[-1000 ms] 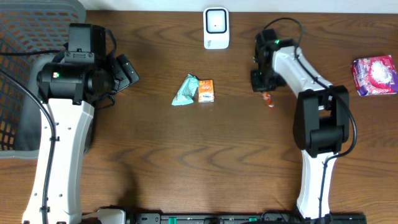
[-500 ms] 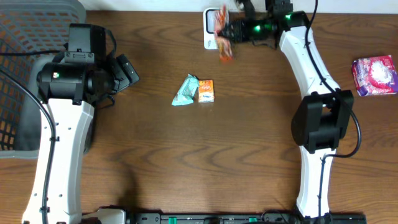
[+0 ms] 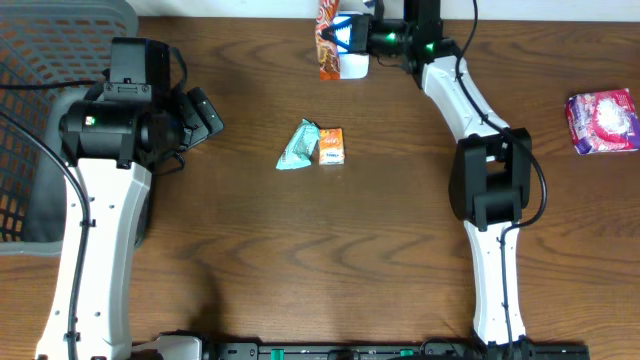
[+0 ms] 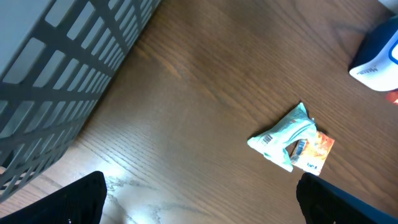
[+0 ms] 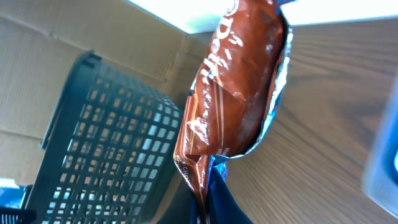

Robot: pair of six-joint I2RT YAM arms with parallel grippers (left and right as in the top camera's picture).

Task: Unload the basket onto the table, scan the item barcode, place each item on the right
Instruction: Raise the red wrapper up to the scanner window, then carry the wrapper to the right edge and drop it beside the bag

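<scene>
In the last second I have swung my right arm from the middle of the desk (image 3: 300, 260) up to its far edge. The snack packet (image 3: 327, 38) that hung low beside my arm is now raised just left of the scanner (image 3: 352, 66), overlapping its left side from above. The scanner's face glows blue where it was plain white before, so I judge I am in the presenting step. Whether the barcode faces the window I cannot tell. My right jaws are pressed together on the packet's crimped end, and in my wrist view the packet (image 5: 239, 93) stands up from that pinch. It is glossy brown-orange foil, puffed and creased, with pale lettering and a silvery-blue edge along one side. It looks slick and light, the sort of film that crumples and catches glare. My left jaws are spread wide and empty near the basket (image 3: 40, 120), and that arm has not moved. The basket is dark grey plastic lattice with square holes and stiff ribs. The scanner is a small white rounded block of smooth hard plastic. On the dark wood-grain desk lie a teal wrapper (image 3: 298, 146), crinkled and showing a small printed label in my left wrist view, and touching it a flat orange packet (image 3: 332, 146). A pink patterned pack (image 3: 603, 120) sits well apart at the right edge.
</scene>
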